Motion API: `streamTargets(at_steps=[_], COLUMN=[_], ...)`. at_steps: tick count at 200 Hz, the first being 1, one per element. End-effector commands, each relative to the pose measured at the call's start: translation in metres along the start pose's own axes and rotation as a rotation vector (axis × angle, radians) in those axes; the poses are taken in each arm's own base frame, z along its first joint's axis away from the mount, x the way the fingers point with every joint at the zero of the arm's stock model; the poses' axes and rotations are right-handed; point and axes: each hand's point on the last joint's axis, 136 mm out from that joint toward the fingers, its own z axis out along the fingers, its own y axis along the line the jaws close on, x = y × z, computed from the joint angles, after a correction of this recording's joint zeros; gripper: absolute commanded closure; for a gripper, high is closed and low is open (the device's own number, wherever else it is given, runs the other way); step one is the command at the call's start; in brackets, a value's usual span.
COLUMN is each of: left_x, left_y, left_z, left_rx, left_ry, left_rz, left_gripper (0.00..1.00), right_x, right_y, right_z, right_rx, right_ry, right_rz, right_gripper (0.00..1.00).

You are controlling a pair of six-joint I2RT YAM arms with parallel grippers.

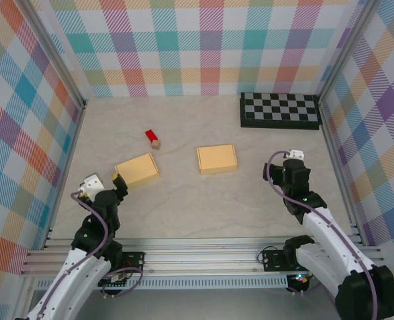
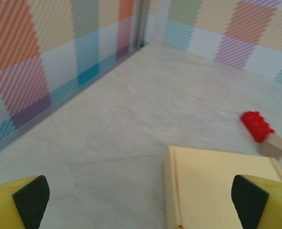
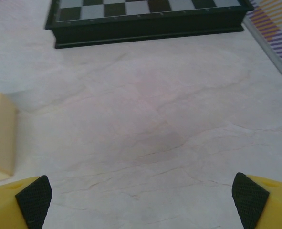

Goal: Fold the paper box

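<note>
Two flat tan paper boxes lie on the table: one at left [image 1: 137, 169] and one in the middle [image 1: 217, 159]. My left gripper [image 1: 117, 180] sits at the left box's near-left corner. In the left wrist view this gripper [image 2: 141, 207] is open, its black pads [image 2: 32, 200] far apart, and the left box [image 2: 217, 188] lies low between them toward the right pad. My right gripper [image 1: 285, 165] is to the right of the middle box. It [image 3: 141, 205] is open over bare table, with the box's edge [image 3: 0, 136] at far left.
A red block with a tan end [image 1: 152, 138] [image 2: 256, 126] lies beyond the left box. A black checkerboard [image 1: 280, 110] [image 3: 145, 14] rests at the back right. Plaid walls [image 1: 203, 47] enclose the table on three sides.
</note>
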Motion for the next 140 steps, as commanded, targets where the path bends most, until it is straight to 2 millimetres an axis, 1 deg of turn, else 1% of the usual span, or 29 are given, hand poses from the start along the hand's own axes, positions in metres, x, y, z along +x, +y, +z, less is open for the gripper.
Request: streamTargets(at_steps=[1, 6, 7, 12, 18, 24, 29, 36, 44, 54, 69, 71, 73, 76, 87, 94, 116, 121, 126, 132, 135, 140], left_x=[0.000, 0.005, 0.011, 0.016, 0.018, 0.017, 0.021, 0.018, 0.020, 0.017, 0.017, 0.017, 0.018, 0.017, 0.015, 0.017, 0.022, 0.022, 0.026, 0.026, 0.030, 0.029], left_y=[0.020, 0.023, 0.025, 0.029, 0.034, 0.033, 0.035, 0.034, 0.031, 0.019, -0.006, -0.009, -0.010, -0.012, -0.016, -0.018, -0.035, -0.041, -0.045, -0.048, -0.049, -0.055], left_z=[0.021, 0.027, 0.028, 0.034, 0.040, 0.046, 0.052, 0.060, 0.070, 0.082, 0.101, 0.104, 0.106, 0.108, 0.117, 0.122, 0.130, 0.130, 0.130, 0.131, 0.131, 0.132], left_rx=[-0.115, -0.121, -0.128, -0.137, -0.153, -0.134, -0.128, -0.113, -0.103, -0.068, 0.020, 0.027, 0.030, 0.034, 0.035, 0.026, 0.074, 0.101, 0.110, 0.116, 0.125, 0.141], left_ry=[-0.074, -0.074, -0.060, -0.060, -0.057, -0.062, -0.052, -0.050, -0.020, -0.006, 0.033, 0.036, 0.041, 0.041, 0.034, 0.067, 0.116, 0.109, 0.105, 0.073, 0.070, 0.052], left_rz=[-0.088, -0.109, -0.099, -0.118, -0.152, -0.173, -0.183, -0.202, -0.199, -0.167, -0.093, -0.086, -0.081, -0.078, -0.067, -0.057, -0.014, -0.018, -0.018, -0.031, -0.023, -0.007], left_gripper=[0.00, 0.00, 0.00, 0.00, 0.00, 0.00, 0.00, 0.00, 0.00, 0.00, 0.00, 0.00, 0.00, 0.00, 0.00, 0.00, 0.00, 0.00, 0.00, 0.00, 0.00, 0.00], right_x=[-0.022, -0.020, -0.020, -0.018, -0.015, -0.013, -0.010, -0.008, -0.006, -0.009, -0.016, -0.015, -0.020, -0.022, -0.026, -0.028, -0.021, -0.020, -0.017, -0.015, -0.015, -0.013], right_y=[-0.011, -0.013, -0.013, -0.014, -0.018, -0.020, -0.022, -0.024, -0.024, -0.021, -0.008, -0.006, -0.004, -0.002, 0.004, 0.006, 0.016, 0.018, 0.020, 0.021, 0.021, 0.021], right_z=[0.013, 0.017, 0.018, 0.022, 0.027, 0.031, 0.034, 0.039, 0.045, 0.053, 0.063, 0.065, 0.065, 0.067, 0.074, 0.079, 0.092, 0.094, 0.095, 0.097, 0.098, 0.099], right_rx=[0.047, 0.053, 0.054, 0.056, 0.064, 0.063, 0.061, 0.054, 0.046, 0.034, -0.028, -0.033, -0.043, -0.051, -0.073, -0.085, -0.143, -0.154, -0.162, -0.167, -0.167, -0.167], right_ry=[-0.133, -0.141, -0.145, -0.155, -0.161, -0.170, -0.169, -0.170, -0.174, -0.177, -0.195, -0.189, -0.210, -0.218, -0.222, -0.218, -0.213, -0.211, -0.208, -0.206, -0.207, -0.210], right_rz=[-0.004, -0.009, -0.009, -0.013, -0.010, 0.006, 0.020, 0.036, 0.043, 0.036, -0.004, -0.011, -0.012, -0.017, -0.041, -0.039, -0.045, -0.050, -0.056, -0.056, -0.055, -0.055], right_gripper=[0.00, 0.00, 0.00, 0.00, 0.00, 0.00, 0.00, 0.00, 0.00, 0.00, 0.00, 0.00, 0.00, 0.00, 0.00, 0.00, 0.00, 0.00, 0.00, 0.00, 0.00, 0.00])
